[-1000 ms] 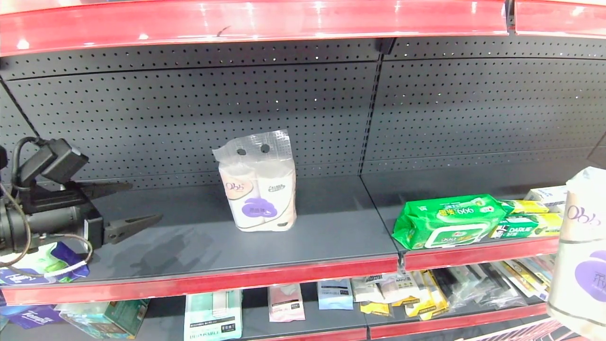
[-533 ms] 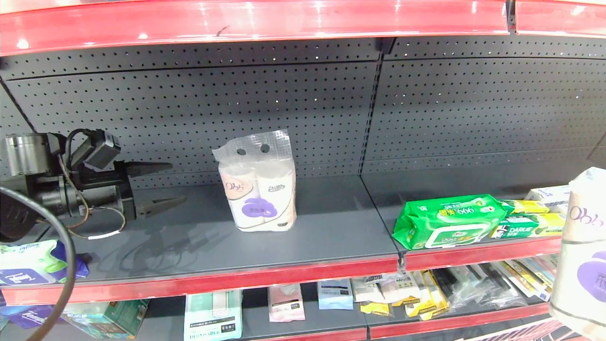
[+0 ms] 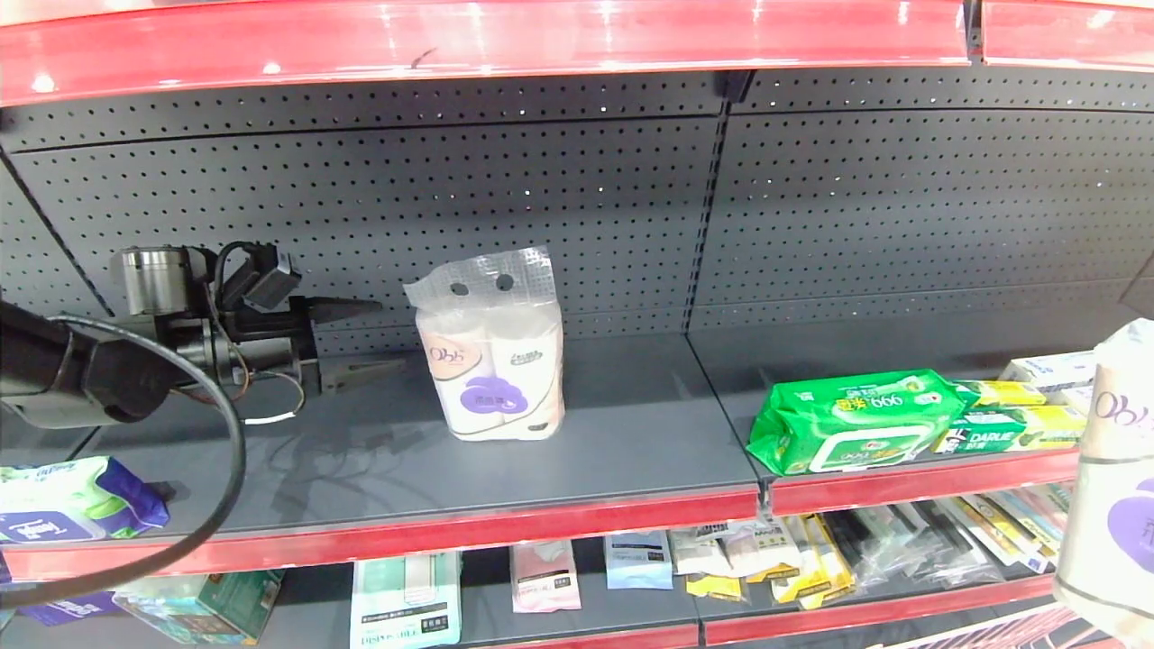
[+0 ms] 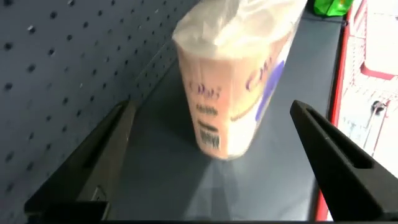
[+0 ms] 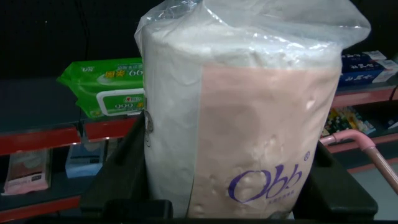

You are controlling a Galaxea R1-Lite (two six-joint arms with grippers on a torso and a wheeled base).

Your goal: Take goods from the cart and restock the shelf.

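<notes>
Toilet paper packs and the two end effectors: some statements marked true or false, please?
The toilet paper pack stands upright on the shelf. True.
The left end effector is shut on it. False: it is open, just short of the pack.
The right end effector holds a second pack. True.
The green wipes pack lies to the robot's left of the upright pack. False: to the right.

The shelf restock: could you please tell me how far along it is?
Done: one toilet-roll pack stands upright on the shelf. In hand: the right gripper is shut on a second pack, not yet on the shelf; the left gripper hovers beside the standing pack, jaws open. Left: setting the second pack on the shelf.
</notes>
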